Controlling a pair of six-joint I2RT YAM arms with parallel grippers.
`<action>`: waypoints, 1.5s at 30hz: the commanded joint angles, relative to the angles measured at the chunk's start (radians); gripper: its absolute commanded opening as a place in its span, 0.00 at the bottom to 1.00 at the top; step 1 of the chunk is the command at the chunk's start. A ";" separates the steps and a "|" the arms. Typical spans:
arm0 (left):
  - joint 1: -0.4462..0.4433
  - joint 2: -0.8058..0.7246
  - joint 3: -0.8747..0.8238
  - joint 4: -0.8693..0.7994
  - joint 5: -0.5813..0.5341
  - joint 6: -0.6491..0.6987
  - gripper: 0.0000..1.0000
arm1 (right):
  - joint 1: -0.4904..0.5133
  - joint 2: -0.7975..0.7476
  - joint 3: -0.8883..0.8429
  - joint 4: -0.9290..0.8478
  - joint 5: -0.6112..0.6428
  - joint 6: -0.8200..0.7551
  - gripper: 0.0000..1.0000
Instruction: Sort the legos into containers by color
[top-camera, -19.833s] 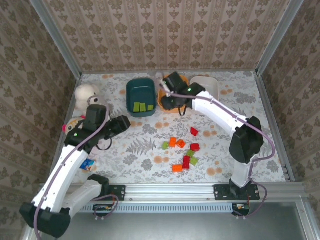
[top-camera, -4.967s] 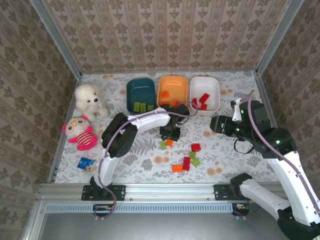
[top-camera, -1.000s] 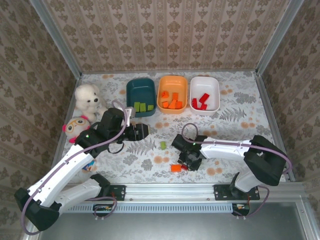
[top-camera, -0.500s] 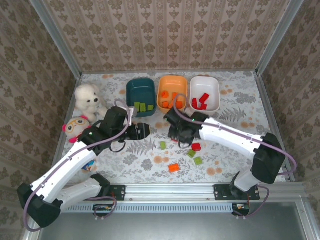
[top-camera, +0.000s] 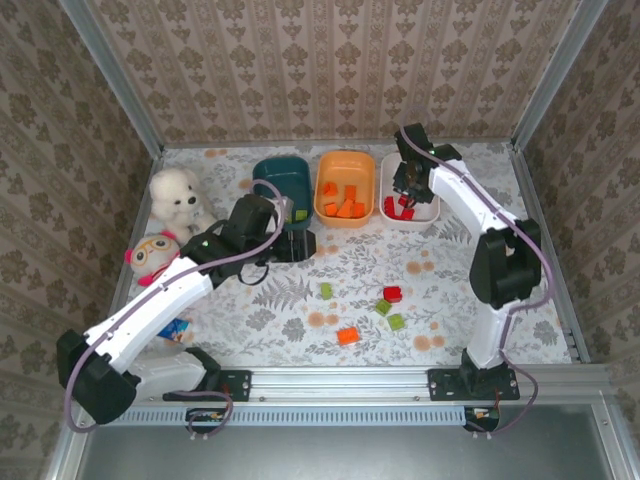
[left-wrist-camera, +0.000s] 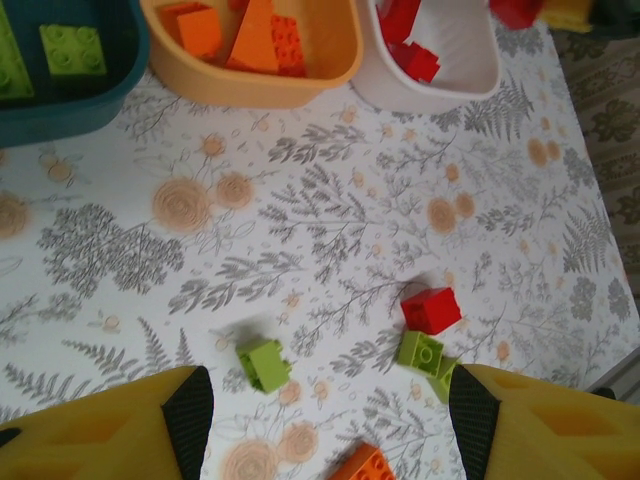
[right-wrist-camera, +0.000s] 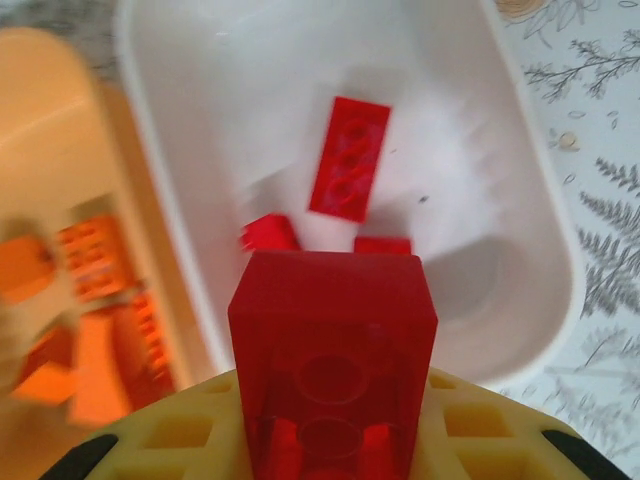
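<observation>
**One red brick held over the white tub**

The right gripper (top-camera: 408, 183) pinches a red brick (right-wrist-camera: 333, 360) between narrow-set fingers above the white tub (right-wrist-camera: 480, 130), last on the right in the row along the worktop's (top-camera: 470, 260) far edge. Other red pieces (right-wrist-camera: 350, 160) lie inside it. The orange tub (top-camera: 348, 165), in the middle, holds orange pieces (top-camera: 345, 205); the teal tub (left-wrist-camera: 60, 110), on the left, holds green pieces (left-wrist-camera: 72, 48). The left gripper (left-wrist-camera: 328, 405) hangs part-open and empty just in front of the teal tub. Between the worktop's centre and its near edge lie three loose green bricks (top-camera: 326, 290), a loose red one (top-camera: 392, 293) and a loose orange one (top-camera: 348, 336). Two plush toys (top-camera: 175, 195) sit by the left edge.
</observation>
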 joint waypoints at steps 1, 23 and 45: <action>-0.017 0.047 0.062 0.033 -0.004 0.038 0.67 | -0.042 0.096 0.053 -0.049 0.019 -0.088 0.26; -0.045 0.158 0.136 0.035 0.017 0.064 0.66 | -0.121 0.336 0.219 -0.101 0.000 -0.090 0.45; -0.256 0.427 0.259 -0.118 0.149 0.373 0.63 | -0.002 -0.364 -0.144 0.034 -0.125 -0.118 0.56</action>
